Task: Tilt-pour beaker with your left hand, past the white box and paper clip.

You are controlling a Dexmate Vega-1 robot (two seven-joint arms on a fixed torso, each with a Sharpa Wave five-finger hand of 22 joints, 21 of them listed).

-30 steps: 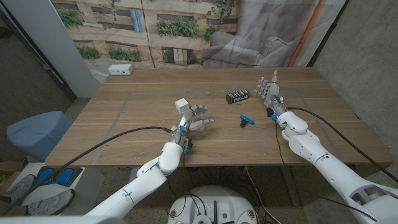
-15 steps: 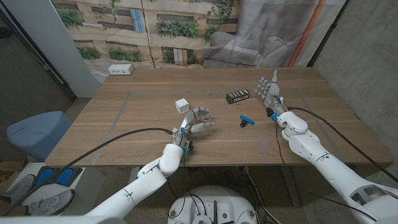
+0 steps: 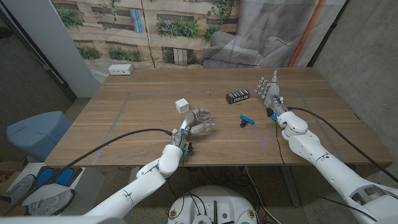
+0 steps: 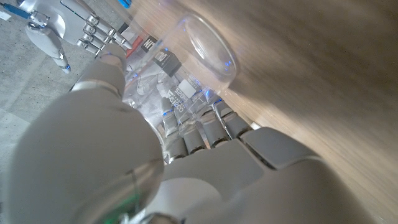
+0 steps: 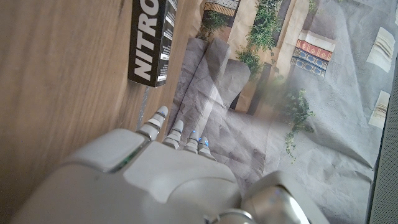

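My left hand [image 3: 195, 126] grips a clear beaker [image 3: 203, 115] near the table's middle, just right of and nearer than the small white box [image 3: 181, 104]. In the left wrist view the fingers [image 4: 199, 127] wrap the beaker [image 4: 199, 56], and its round end points away from the wrist. The blue paper clip [image 3: 247, 120] lies on the wood to the right of the beaker, apart from it. My right hand [image 3: 270, 90] stands upright at the right side with fingers spread and holds nothing.
A black pack lettered NITRO [image 3: 237, 96] lies behind the clip, near my right hand; it also shows in the right wrist view [image 5: 152, 40]. A white power strip [image 3: 121, 70] sits at the far left corner. A blue chair [image 3: 34, 132] stands off the table's left edge.
My left hand with the beaker has come down slightly beside the white box. The right hand, the clip and the black pack have not moved.
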